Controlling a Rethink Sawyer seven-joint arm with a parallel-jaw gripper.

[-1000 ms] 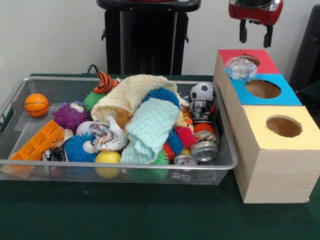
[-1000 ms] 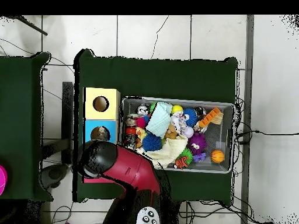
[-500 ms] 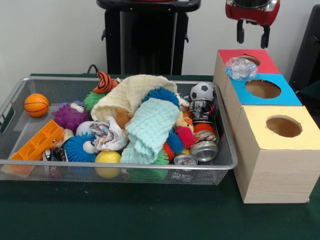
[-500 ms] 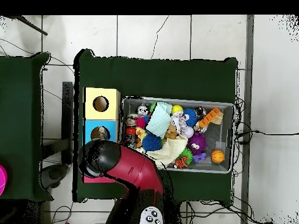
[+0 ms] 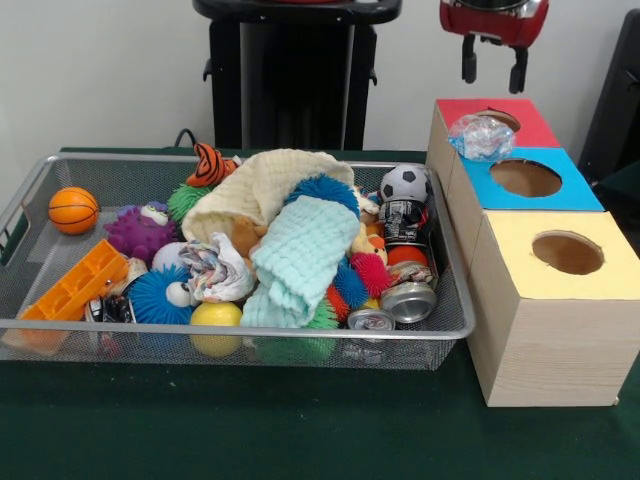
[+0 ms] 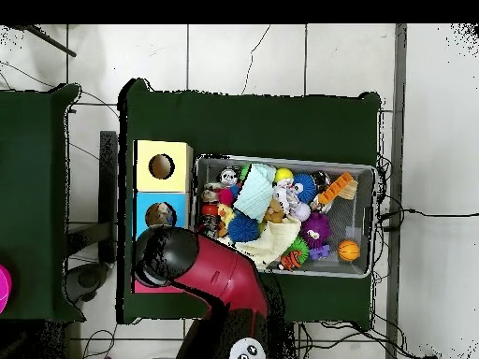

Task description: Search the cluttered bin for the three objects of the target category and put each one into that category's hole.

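The wire mesh bin (image 5: 240,330) is full of toys, cloths and cans; it also shows in the overhead view (image 6: 367,221). One crumpled clear plastic object (image 5: 481,137) lies on the box tops, at the red top's front edge just behind the blue top's hole (image 5: 525,178). No other clear plastic shows in the bin. My gripper (image 5: 492,82) hangs open and empty at the top, high above the red-topped box. In the overhead view the arm's head (image 6: 164,257) covers the red box next to the blue box (image 6: 148,208).
The red-topped box (image 5: 520,122), the blue one and the yellow-topped box (image 5: 567,252) stand in a row right of the bin. Silver cans (image 5: 408,300), a small football (image 5: 405,183), a pale green cloth (image 5: 300,255) and a cream cloth (image 5: 262,185) crowd the bin's right half.
My gripper has drifted left in the front view, still open. The clear plastic object stays where it was on the box tops.
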